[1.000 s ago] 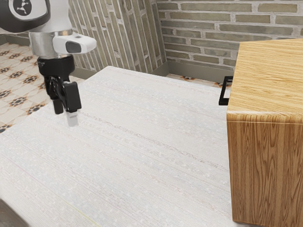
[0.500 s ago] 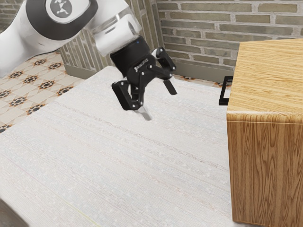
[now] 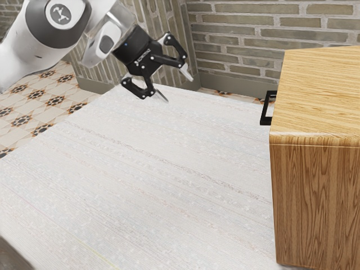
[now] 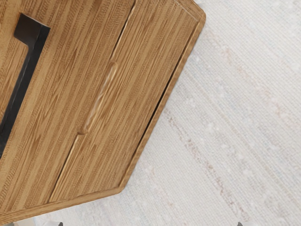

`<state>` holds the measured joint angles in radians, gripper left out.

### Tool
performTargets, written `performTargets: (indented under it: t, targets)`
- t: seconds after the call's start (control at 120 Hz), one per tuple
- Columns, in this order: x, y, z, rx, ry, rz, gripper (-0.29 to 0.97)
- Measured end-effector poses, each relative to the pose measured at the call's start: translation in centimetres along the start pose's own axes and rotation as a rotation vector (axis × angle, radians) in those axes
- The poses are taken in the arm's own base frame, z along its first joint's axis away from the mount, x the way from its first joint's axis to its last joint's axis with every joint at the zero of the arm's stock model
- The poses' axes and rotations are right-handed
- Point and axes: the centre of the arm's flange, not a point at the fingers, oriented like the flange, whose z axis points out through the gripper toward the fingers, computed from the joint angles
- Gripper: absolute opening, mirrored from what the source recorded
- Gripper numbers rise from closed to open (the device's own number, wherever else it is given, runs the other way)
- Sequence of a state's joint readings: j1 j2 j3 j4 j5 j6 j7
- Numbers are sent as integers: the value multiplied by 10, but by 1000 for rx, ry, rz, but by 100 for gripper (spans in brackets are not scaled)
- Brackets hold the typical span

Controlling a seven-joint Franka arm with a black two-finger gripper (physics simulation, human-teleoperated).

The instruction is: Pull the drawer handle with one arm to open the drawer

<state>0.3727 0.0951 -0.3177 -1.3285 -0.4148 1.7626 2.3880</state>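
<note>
Over the bench near the brick wall, the arm's fingers hang spread apart, holding nothing. The black drawer handle on the wooden cabinet stands well apart from them.

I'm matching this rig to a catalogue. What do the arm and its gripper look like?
The arm is glossy white with dark grey joint sections and a round white cap bearing a dark emblem. The gripper is black, with two fingers tipped pale grey.

Brick wall, patterned tile floor, pale table
</note>
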Motion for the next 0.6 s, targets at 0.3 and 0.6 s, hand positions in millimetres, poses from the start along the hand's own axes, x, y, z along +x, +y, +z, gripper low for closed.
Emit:
performTargets:
  t: [0.3, 0.6]
  targets:
    - [12, -39, 37, 64, 45, 390, 34]
    - [32, -58, 71, 86, 111, 551, 32]
